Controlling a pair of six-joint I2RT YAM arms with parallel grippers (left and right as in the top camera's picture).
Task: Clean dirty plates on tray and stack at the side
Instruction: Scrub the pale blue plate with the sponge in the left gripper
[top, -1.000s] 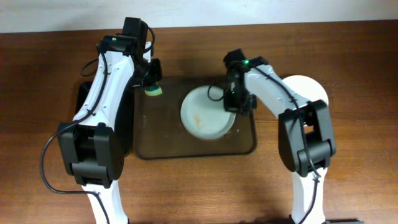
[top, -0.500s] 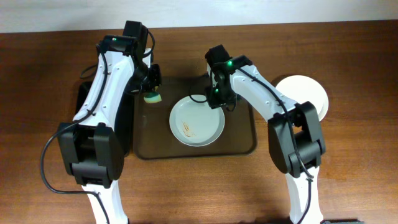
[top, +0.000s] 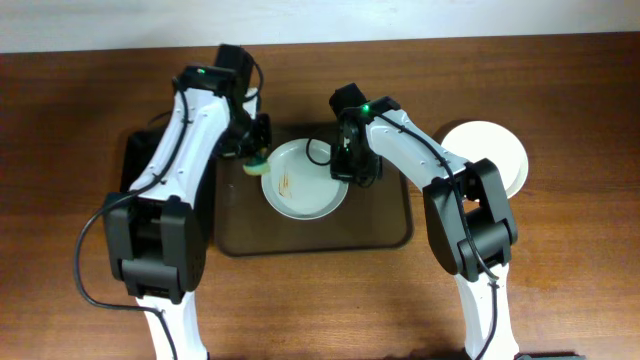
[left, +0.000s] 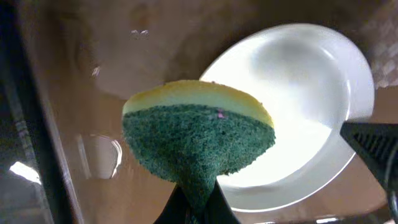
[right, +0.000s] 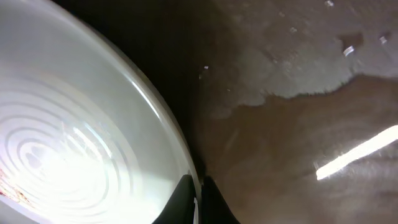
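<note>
Overhead, mid-frame: left end effector (top: 250, 154) grips a sponge (top: 254, 167) over the left rim of the plate (top: 300, 190) on the tray (top: 388, 226); right end effector (top: 347, 173) pinches the right rim.

Tray (top: 385, 225) sits mid-desk (top: 580, 250) with the first plate (top: 305, 185) in it and the sponge (top: 252, 166) at its left edge. Second plate (top: 497, 150) is on the desk to the right, other tray (top: 135, 165) on the left.
</note>
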